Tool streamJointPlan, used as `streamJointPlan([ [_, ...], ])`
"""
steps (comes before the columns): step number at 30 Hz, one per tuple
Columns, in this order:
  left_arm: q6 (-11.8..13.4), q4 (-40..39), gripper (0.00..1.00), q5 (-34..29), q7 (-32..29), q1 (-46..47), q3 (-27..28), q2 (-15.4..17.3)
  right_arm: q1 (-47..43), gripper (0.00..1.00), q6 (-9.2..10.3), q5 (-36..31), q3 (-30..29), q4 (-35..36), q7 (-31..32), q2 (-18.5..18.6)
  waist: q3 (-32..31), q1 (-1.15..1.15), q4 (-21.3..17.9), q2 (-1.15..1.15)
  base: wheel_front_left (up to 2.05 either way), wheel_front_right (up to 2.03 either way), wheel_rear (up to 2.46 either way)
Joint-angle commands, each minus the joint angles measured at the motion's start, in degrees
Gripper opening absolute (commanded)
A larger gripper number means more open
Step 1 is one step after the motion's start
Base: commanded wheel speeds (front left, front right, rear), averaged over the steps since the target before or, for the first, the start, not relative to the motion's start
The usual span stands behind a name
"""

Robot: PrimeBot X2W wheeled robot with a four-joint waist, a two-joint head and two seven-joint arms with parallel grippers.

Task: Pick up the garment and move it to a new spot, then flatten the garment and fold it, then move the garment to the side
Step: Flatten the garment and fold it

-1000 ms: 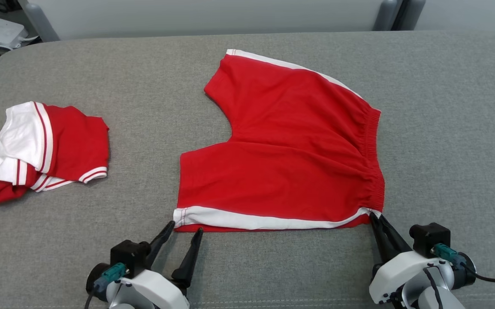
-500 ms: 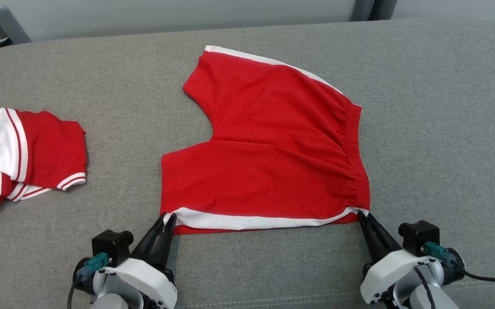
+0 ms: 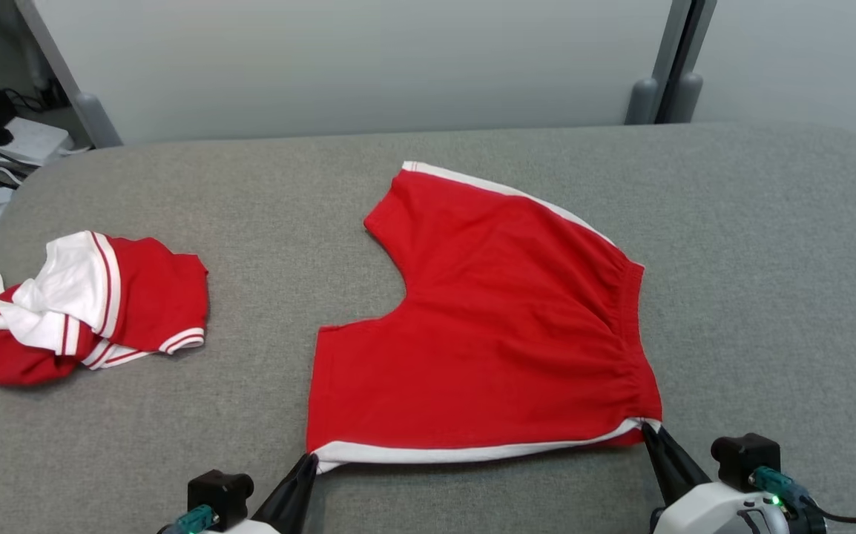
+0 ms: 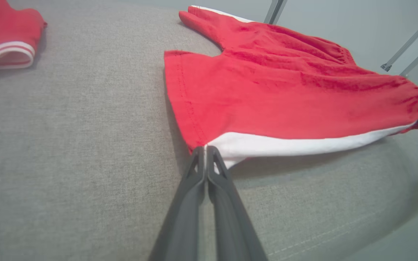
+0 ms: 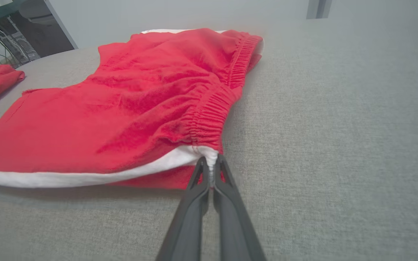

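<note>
The garment is a pair of red shorts (image 3: 495, 326) with white side stripes, spread on the grey padded table (image 3: 176, 170), waistband to the right. My left gripper (image 3: 311, 460) is shut on the near leg hem corner of the red shorts (image 4: 267, 94); in the left wrist view that gripper (image 4: 206, 148) pinches the white stripe. My right gripper (image 3: 648, 427) is shut on the near waistband corner; the right wrist view has that gripper (image 5: 210, 159) clamping the white trim of the red shorts (image 5: 122, 108). The near edge is lifted slightly, casting a shadow.
A crumpled red-and-white shirt (image 3: 87, 304) lies at the table's left side, also visible as a red-and-white shirt (image 4: 6, 36) in the left wrist view. Cables and a power strip (image 3: 5, 141) sit beyond the back left corner. Grey partition legs (image 3: 658, 96) stand behind the table.
The left gripper went from open beside the hem corner to shut on it. The head camera has tilted up, so both grippers sit lower in view; the shorts' near edge is now raised.
</note>
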State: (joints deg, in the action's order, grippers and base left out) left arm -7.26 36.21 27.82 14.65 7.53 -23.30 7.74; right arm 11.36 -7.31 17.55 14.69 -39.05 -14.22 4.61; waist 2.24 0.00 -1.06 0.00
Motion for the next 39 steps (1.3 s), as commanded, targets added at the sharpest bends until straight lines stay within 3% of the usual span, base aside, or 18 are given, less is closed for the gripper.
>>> streamJointPlan([
  [1,-0.2,-0.8,0.00,0.0,0.3,0.9,1.9,0.5,0.2,0.00,-0.18,0.5,1.3,1.0,-0.8,0.6,-1.7,0.00,1.1,0.00,0.00,0.00,0.00],
  [22,-0.2,-1.0,0.00,-2.8,0.3,-2.3,1.7,0.2,-6.0,0.00,-0.18,4.4,2.5,5.1,-0.8,3.0,-2.2,0.00,3.6,0.00,0.00,0.00,0.00],
  [31,-0.2,-8.6,0.00,-0.6,0.3,12.1,-3.1,2.5,5.0,0.00,-0.18,4.5,1.7,7.6,-0.8,1.2,4.9,0.00,0.5,0.00,0.00,0.00,0.00],
  [39,-0.2,-6.9,0.00,1.7,0.3,28.7,-6.1,7.1,15.9,0.00,-0.18,4.8,-2.1,7.1,-0.8,-0.7,13.9,0.00,-3.4,0.00,0.00,0.00,0.00],
])
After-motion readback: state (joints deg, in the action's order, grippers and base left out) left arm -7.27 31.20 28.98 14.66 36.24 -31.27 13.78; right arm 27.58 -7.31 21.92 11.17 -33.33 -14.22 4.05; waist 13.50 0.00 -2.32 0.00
